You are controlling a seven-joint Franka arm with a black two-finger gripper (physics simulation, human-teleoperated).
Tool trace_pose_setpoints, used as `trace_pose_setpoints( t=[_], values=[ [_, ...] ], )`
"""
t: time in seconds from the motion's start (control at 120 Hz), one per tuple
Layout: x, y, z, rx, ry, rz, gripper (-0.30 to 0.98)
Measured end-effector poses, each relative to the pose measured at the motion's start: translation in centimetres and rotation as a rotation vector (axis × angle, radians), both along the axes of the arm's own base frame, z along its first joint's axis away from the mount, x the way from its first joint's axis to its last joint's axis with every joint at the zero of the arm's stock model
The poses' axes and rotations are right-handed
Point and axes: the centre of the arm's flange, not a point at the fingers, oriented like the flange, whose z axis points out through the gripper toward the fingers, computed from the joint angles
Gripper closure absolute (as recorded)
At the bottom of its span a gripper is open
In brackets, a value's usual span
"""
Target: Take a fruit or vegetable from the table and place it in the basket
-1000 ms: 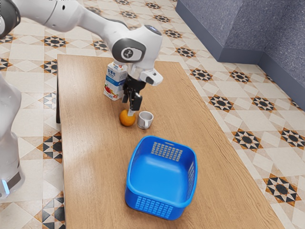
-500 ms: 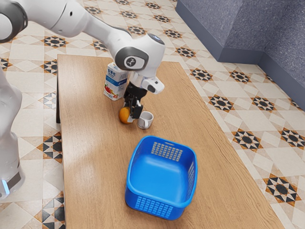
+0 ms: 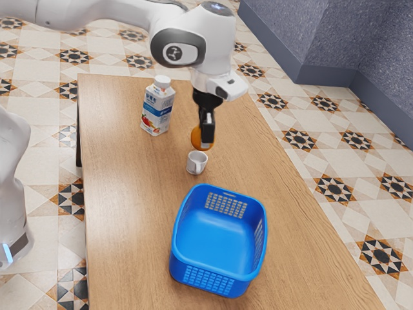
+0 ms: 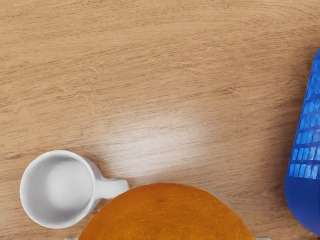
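Note:
My gripper (image 3: 206, 141) is shut on the orange (image 3: 197, 138), holding it above the table, behind the white mug in the exterior view. One black finger covers part of the fruit there. In the wrist view the orange (image 4: 167, 215) is large at the lower edge, with a fingertip's pale edge on either side of it. The blue basket (image 3: 219, 242) stands upright on the table, nothing inside it; part of its wall (image 4: 306, 145) appears in the wrist view.
A small white mug (image 3: 197, 163) stands between the held orange and the basket; the wrist view has the mug (image 4: 59, 189) beside the fruit. A milk carton (image 3: 157, 106) stands on the wooden table (image 3: 129, 213), toward the exterior view's upper left.
The orange has left the tabletop in my gripper, which has risen and shifted toward the exterior view's right. Carton, mug and basket have stayed put.

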Motion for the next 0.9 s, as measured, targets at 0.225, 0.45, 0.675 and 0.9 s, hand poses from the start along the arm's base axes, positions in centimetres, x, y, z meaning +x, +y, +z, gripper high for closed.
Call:
trace_pose_setpoints(
  t=[0.225, 0.45, 0.675, 0.9],
  values=[
    [-1.6, -11.9, 2.1, 0.061, -0.028, -0.211, 0.32],
    [-1.2, -17.8, -0.2, 0.077, 0.022, -0.307, 0.32],
    [-1.1, -19.8, -0.4, 0.077, 0.024, -0.345, 0.28],
    [-1.1, -20.4, 0.9, 0.069, 0.002, -0.36, 0.06]
  ],
)
